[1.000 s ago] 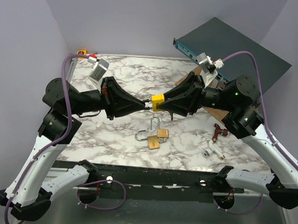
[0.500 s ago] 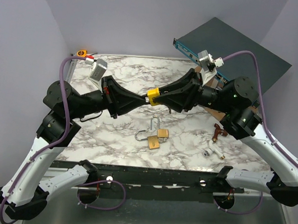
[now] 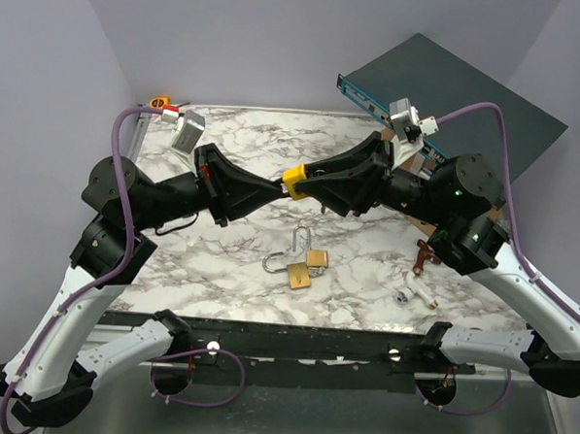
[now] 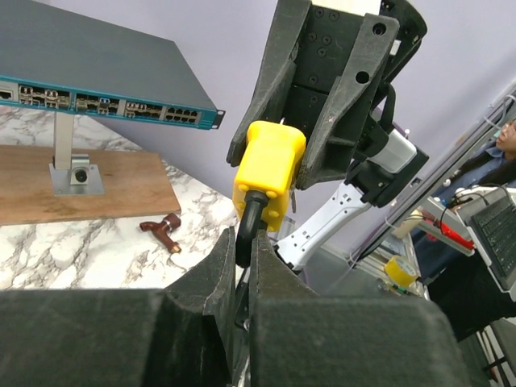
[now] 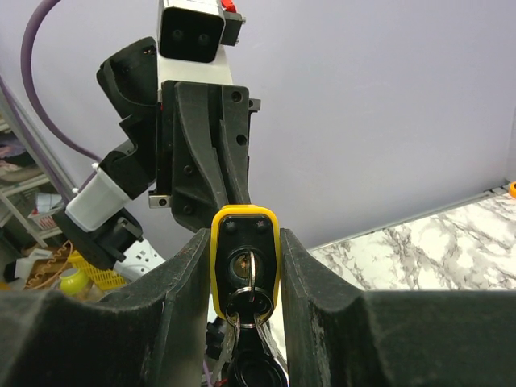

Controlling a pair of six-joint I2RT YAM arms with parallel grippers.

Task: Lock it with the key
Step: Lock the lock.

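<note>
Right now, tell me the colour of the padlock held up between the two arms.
Yellow. The padlock shows best in the right wrist view.

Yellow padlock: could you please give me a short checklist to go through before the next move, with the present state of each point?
1. Right gripper clamps the yellow padlock on both sides of its body: ok.
2. Left gripper is shut on the black shackle: ok.
3. Key sits in the keyhole at the padlock's end, ring hanging from it: ok.
4. Shackle is pushed fully into the body: cannot tell, only one leg shows.
5. Key is turned to the locked position: cannot tell.
6. Padlock is held in the air, off the table: ok.
</note>
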